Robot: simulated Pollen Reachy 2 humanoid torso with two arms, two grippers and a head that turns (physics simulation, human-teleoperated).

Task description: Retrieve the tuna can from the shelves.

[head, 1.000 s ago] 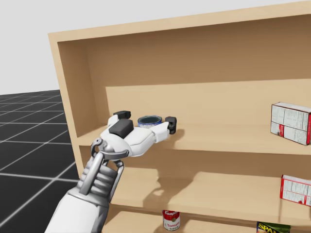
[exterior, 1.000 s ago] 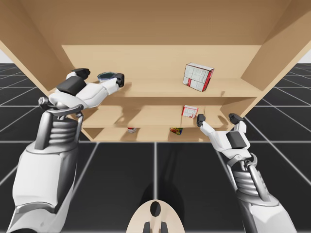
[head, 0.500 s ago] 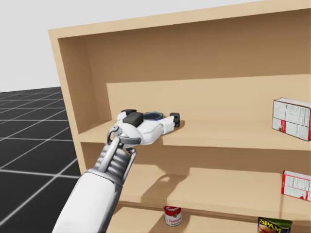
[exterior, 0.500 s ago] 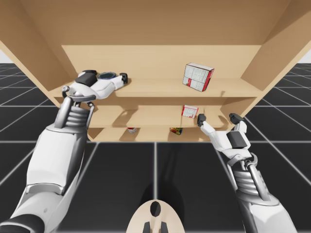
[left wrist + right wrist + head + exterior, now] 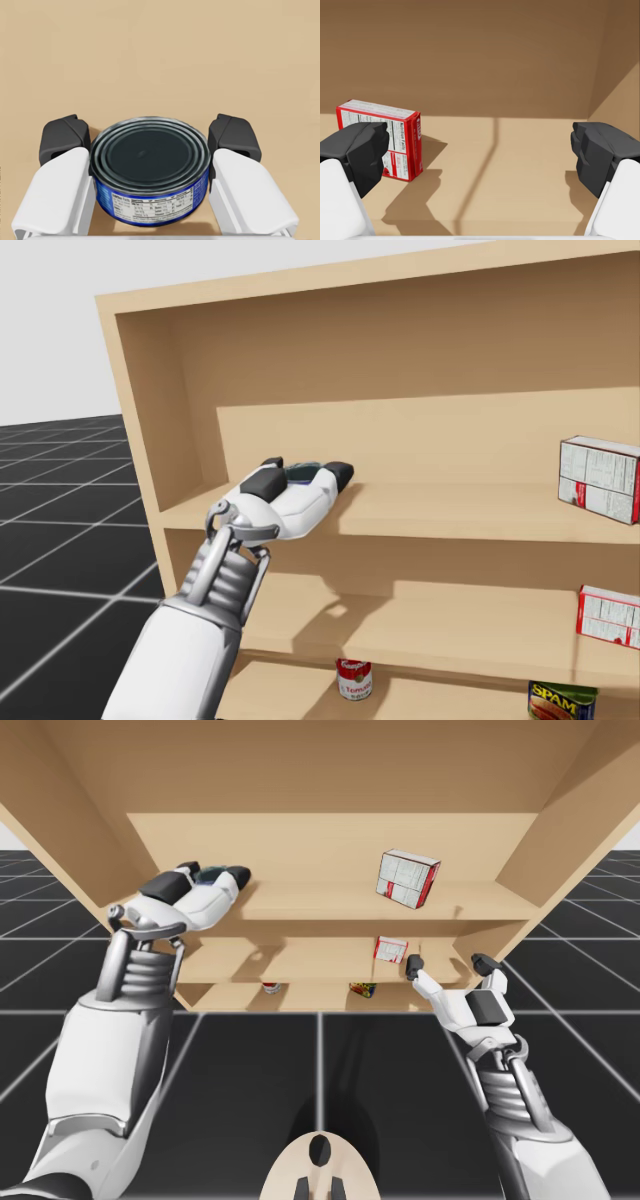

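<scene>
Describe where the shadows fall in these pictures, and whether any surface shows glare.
Right wrist view: the red and white cardboard box casts a shadow on the wooden shelf board, towards my right gripper. Head view: my left arm throws its shadow on the middle shelf board. Left wrist view: the blue round tuna can has a dark matte lid, no glare.

Left gripper over the last second: its fingers, which earlier stood spread wide on either side of the tuna can on the upper shelf, have drawn in and now press against the can's wall from both sides. The left wrist has moved up nearer the shelf edge. My head has turned slightly, which shifts the head view.
</scene>
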